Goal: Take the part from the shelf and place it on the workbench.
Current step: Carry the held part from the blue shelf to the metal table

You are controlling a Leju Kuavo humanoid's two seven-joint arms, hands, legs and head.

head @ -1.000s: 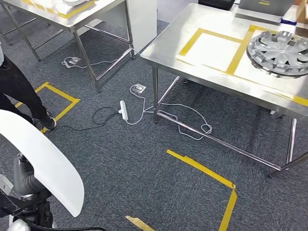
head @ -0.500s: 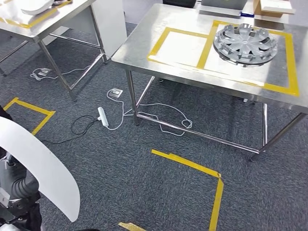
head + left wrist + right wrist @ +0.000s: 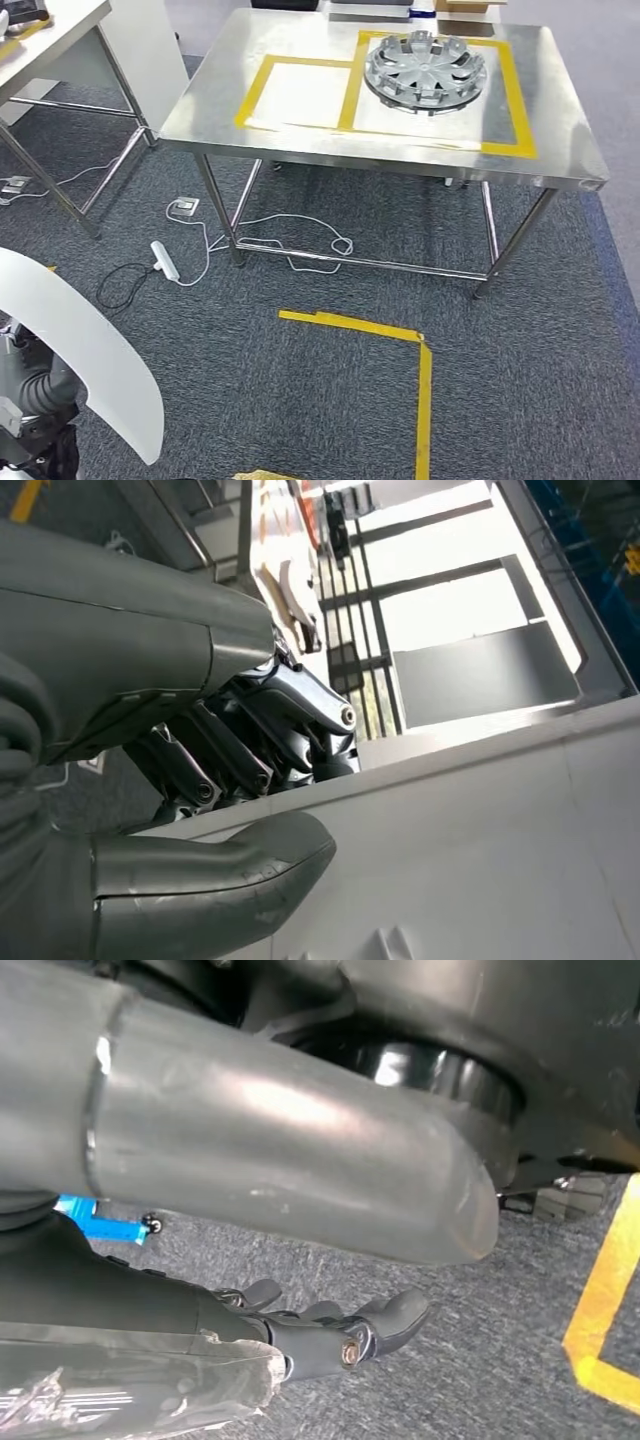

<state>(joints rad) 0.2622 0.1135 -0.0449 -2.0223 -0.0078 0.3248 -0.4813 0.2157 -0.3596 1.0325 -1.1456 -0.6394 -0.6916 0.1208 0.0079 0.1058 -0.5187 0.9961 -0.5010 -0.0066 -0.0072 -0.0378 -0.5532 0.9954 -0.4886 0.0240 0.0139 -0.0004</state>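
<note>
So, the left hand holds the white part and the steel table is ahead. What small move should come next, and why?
Probably a step forward toward the workbench. The left hand grips the white part low beside the body, and carpet lies between the robot and the table. The left yellow-taped square is bare, while the silver wheel cover fills the other.

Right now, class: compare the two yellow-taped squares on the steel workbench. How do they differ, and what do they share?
The right taped square holds a silver wheel cover; the left taped square holds nothing. The right square looks larger than the left. Its floor is only partly white where it shows, while the left square's looks white. Both are outlined in yellow tape, share one tape edge, and lie flat on the steel workbench.
</note>
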